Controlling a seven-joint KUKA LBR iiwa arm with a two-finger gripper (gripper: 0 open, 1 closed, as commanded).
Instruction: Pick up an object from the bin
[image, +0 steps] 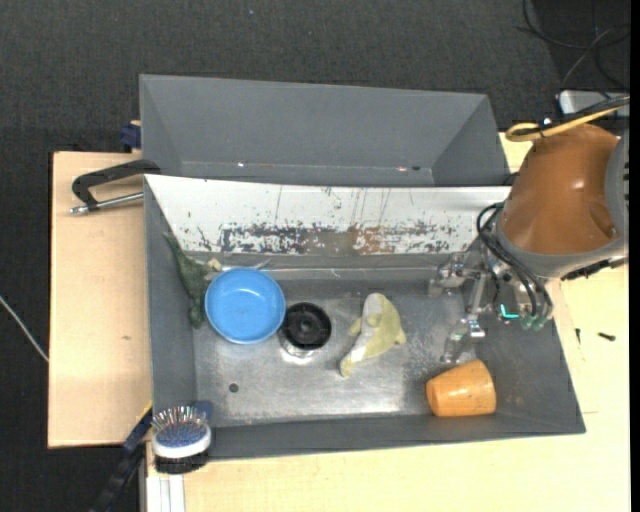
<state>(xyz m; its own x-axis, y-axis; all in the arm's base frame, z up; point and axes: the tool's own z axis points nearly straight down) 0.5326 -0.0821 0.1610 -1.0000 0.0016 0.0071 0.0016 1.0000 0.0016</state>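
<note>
Status: pick not yet done; nothing seen held, every item lies in the bin (320, 125).
Hand (460, 340): low over the bin floor; apart or together cannot be told.
Likeliest item: orange cup (462, 389), on its side, just beside the hand, toward the near wall; smooth, rounded, plastic-looking.
Others: pale yellow limp piece (373, 333) near the hand; black round thing (305, 325) and blue bowl (244, 305) beyond it.
Left: grasp, lift.

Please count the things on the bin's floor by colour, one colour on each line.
Blue: 1, bowl
Black: 1, round cap
Pale yellow: 1, crumpled thing
Orange: 1, cup on its side
Dark green: 1, leafy thing by the left wall
Total: 5
</note>
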